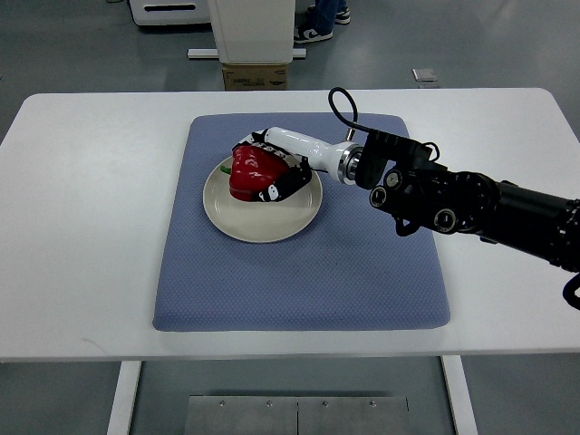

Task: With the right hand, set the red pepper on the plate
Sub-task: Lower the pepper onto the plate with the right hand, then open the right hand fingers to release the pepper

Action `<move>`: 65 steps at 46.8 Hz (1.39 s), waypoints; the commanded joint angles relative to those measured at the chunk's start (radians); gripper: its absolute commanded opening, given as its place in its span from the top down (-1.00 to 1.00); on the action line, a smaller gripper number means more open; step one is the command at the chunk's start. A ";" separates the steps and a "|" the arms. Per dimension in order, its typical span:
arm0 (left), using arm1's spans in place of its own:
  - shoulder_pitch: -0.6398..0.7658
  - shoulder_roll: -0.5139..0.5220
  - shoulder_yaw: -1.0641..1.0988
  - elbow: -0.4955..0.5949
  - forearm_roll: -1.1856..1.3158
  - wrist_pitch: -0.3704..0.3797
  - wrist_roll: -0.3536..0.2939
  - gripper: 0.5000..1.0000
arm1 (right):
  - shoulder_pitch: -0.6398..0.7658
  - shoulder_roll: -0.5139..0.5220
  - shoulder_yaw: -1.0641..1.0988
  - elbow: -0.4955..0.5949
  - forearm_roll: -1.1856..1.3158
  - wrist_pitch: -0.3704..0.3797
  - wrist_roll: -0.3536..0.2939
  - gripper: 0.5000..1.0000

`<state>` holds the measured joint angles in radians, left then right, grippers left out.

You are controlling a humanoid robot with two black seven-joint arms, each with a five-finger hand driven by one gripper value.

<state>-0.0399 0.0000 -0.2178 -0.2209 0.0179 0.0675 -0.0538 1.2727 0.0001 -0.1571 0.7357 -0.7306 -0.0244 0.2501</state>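
A red pepper (248, 172) is held over the upper half of the cream plate (237, 220). My right hand (274, 166) reaches in from the right, white with black fingertips, and its fingers curl around the pepper's top and right side. The black forearm (471, 204) stretches back to the right edge of the picture. A bit of green stem shows at the pepper's left. The plate rests on the upper middle of a blue mat (299, 272).
The blue mat lies on a white table (72, 227). Beyond the table's far edge stand a cardboard box (256, 76) and a white pedestal, and a person's shoes (314, 34) show on the floor.
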 commanded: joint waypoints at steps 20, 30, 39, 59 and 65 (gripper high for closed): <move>0.000 0.000 0.000 0.000 0.001 0.000 0.000 -1.00 | -0.058 0.000 0.013 -0.010 0.019 -0.008 0.000 1.00; 0.000 0.000 0.000 0.000 0.001 0.000 0.000 -1.00 | -0.070 0.000 0.014 -0.010 0.019 -0.008 0.002 1.00; 0.000 0.000 0.000 0.000 0.001 0.000 0.000 -1.00 | -0.079 0.000 0.027 -0.013 0.020 -0.012 0.002 -0.03; 0.000 0.000 0.000 0.000 0.001 0.000 0.000 -1.00 | -0.081 0.000 0.042 -0.015 0.028 -0.012 0.003 -0.98; 0.000 0.000 0.000 0.000 0.001 0.000 0.000 -1.00 | -0.081 0.000 0.045 -0.012 0.028 -0.011 0.003 -0.98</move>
<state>-0.0399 0.0000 -0.2178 -0.2209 0.0176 0.0675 -0.0538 1.1917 0.0000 -0.1140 0.7212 -0.7028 -0.0368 0.2532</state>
